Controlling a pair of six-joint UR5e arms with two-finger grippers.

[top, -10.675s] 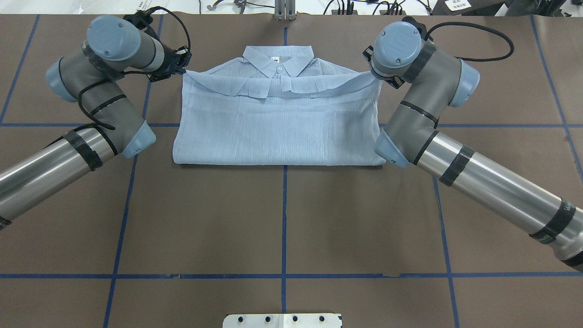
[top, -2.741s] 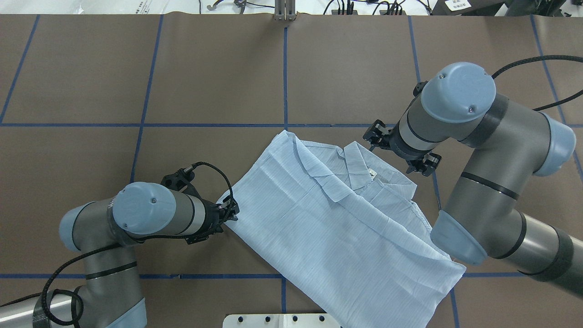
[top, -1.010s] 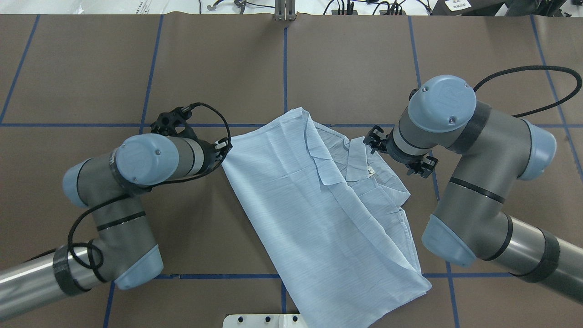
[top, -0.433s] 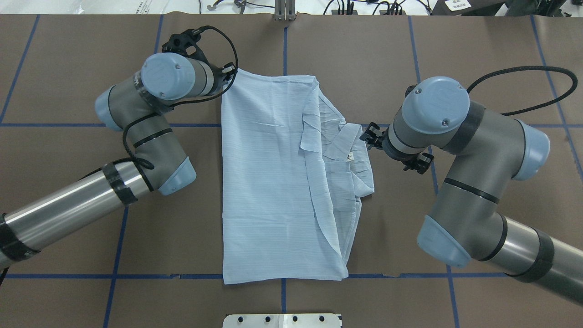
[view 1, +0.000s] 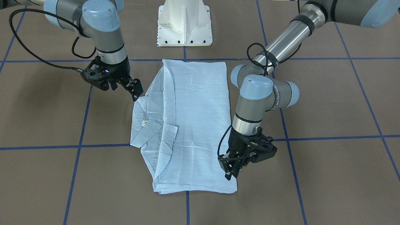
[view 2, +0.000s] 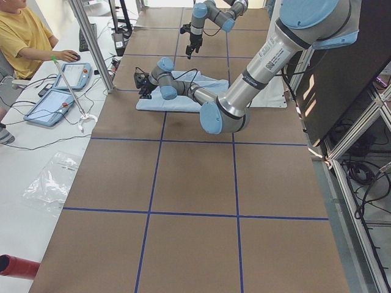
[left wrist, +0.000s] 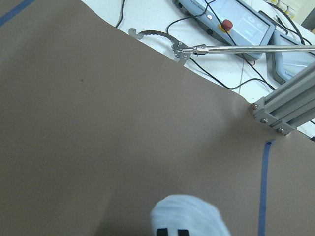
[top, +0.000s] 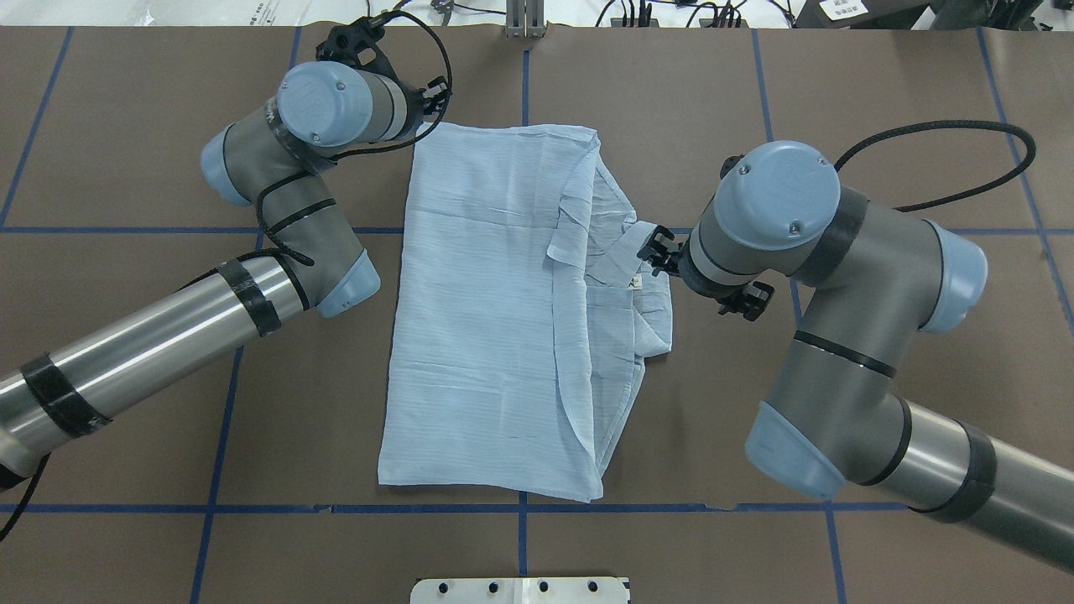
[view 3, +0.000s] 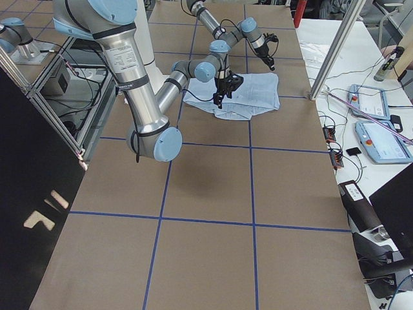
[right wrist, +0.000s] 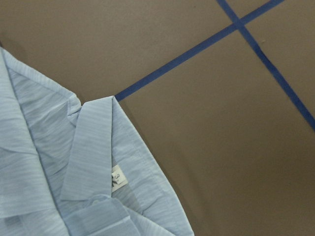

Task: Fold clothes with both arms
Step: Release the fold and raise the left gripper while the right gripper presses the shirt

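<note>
Closest to the robot, the white pedestal (view 1: 184,25) stands at the edge of the brown table (top: 713,436), which is crossed by blue tape lines (top: 252,508). Just past the nearest cross line starts the shirt (top: 478,319), light blue and finely striped. It lies flat as a long folded panel running away from the robot, and this near hem is well short of both grippers. Halfway along it, the right gripper (view 1: 136,94) points down at the shirt's edge on the side of the right arm (top: 847,277), its tips held clear above the cloth. The fingers are wide open and do not pinch the fabric. Right beside this gripper, toward the shirt's middle, lie the rumpled collar (right wrist: 91,147) and the small white neck label (right wrist: 117,179), with a loose flap folded lengthwise beyond them. Farther out, at the shirt's far corner on the side of the left arm (top: 151,352), the left gripper (view 1: 230,175) points down with its fingers drawn narrow on the corner. Its wrist camera shows a rounded bulge of blue cloth (left wrist: 189,214) gathered at the fingers. Beyond that gripper the brown cover ends at a white bench (left wrist: 152,17), where an aluminium post (left wrist: 285,105), a long-handled grabber (left wrist: 236,48) and two control tablets (left wrist: 246,24) sit. At that bench a person in a yellow top (view 2: 21,33) is seated.
</note>
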